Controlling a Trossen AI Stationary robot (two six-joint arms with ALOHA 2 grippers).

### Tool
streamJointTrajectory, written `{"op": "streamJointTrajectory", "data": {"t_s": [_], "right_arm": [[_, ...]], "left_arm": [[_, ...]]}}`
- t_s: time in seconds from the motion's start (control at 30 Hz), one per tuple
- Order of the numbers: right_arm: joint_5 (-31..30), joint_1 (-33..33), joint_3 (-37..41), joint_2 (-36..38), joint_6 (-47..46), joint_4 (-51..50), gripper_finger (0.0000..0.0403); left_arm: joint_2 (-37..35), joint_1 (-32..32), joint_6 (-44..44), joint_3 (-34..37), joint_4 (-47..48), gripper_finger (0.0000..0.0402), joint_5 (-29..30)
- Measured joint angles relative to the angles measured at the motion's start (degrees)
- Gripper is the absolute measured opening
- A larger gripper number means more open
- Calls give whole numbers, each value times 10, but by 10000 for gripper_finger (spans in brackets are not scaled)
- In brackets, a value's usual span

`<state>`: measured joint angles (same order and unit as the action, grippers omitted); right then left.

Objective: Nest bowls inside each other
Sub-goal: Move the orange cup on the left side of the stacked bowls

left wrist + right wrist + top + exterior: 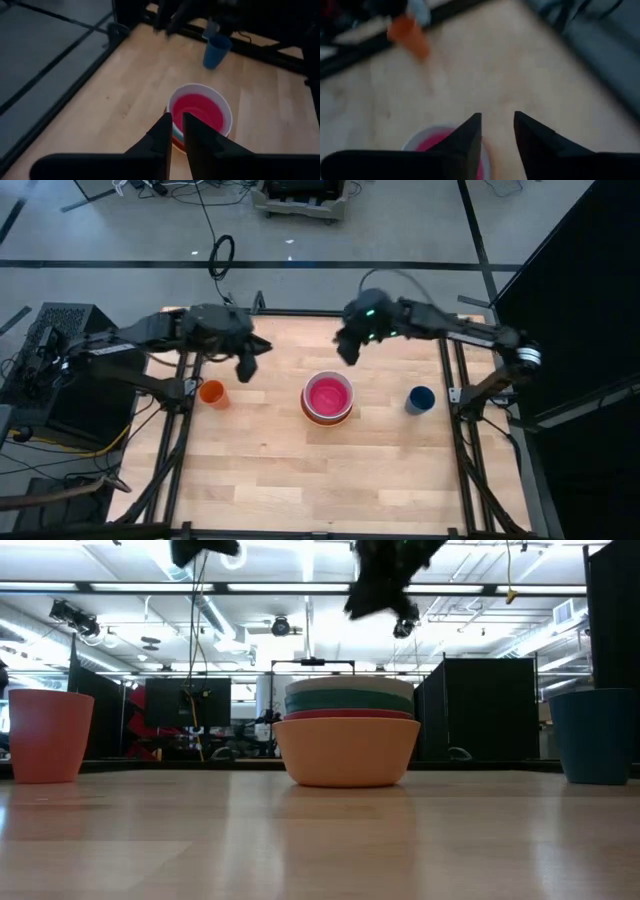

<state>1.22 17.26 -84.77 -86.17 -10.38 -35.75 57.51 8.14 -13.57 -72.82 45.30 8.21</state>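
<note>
The bowls stand nested in one stack (327, 397) at the table's middle. From the side, the orange-yellow bowl (346, 752) is at the bottom, with red (348, 715), teal (348, 700) and white (348, 686) rims above it. From above, the pink bowl (328, 394) sits inside the white one (227, 107). My left gripper (246, 368) hovers shut, to the left of and beyond the stack, with nothing between its fingers (177, 127). My right gripper (348, 352) hangs open above the stack's far side, holding nothing (497, 125).
A small orange cup (212, 393) stands upright left of the stack, below my left arm. A small dark blue cup (420, 399) stands upright to its right. Black frame rails (452, 380) run along the table's sides. Bare wood lies toward the near edge.
</note>
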Motion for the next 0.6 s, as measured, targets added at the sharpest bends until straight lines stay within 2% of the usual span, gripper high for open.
{"op": "streamJointTrajectory", "data": {"t_s": [0.17, 0.6], "right_arm": [[-22, 18, 18, 73, -1, 10, 49], [-61, -17, 212, 252, -100, 104, 11]], "left_arm": [[-54, 0, -9, 3, 35, 27, 23], [-110, 0, -49, 57, 69, 22, 10]]}}
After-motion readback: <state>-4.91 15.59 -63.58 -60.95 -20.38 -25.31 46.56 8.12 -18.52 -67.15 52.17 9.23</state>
